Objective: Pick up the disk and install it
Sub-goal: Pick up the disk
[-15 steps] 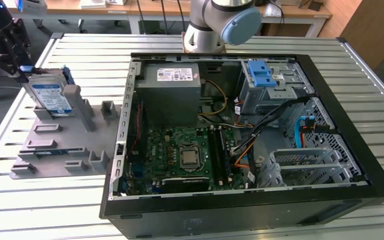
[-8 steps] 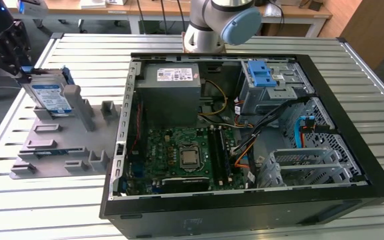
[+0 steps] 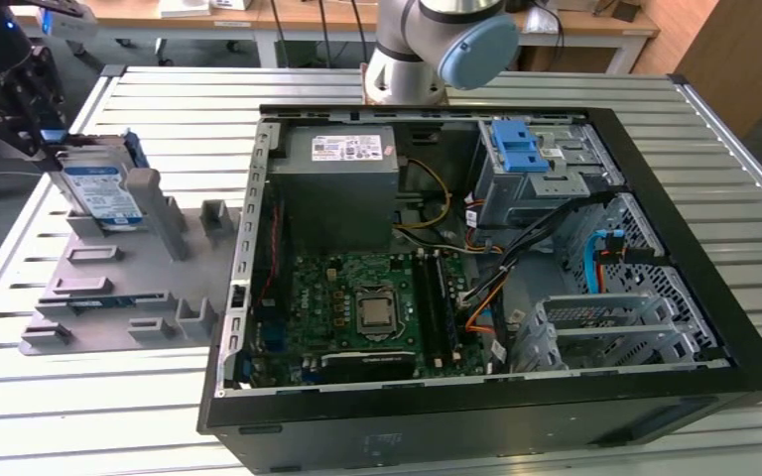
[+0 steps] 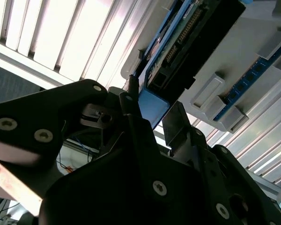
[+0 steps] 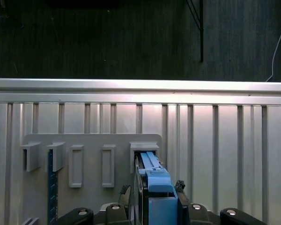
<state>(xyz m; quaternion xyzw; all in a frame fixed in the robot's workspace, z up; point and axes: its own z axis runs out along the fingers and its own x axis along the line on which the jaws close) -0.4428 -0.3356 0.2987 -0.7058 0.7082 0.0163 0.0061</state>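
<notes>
So the disk (image 3: 100, 190) is standing on edge in a slot of the chunky matte grey plastic holder (image 3: 116, 288), over on the left of the ribbed metal table (image 3: 90, 397), well apart from the open black PC case (image 3: 487, 436). The silver slab's glossy label faces the near side. Its long axis looks roughly upright, with the connector end toward the gripper (image 4: 153, 105). The jaws sit narrow, clamped on the smooth blue carrier.
</notes>
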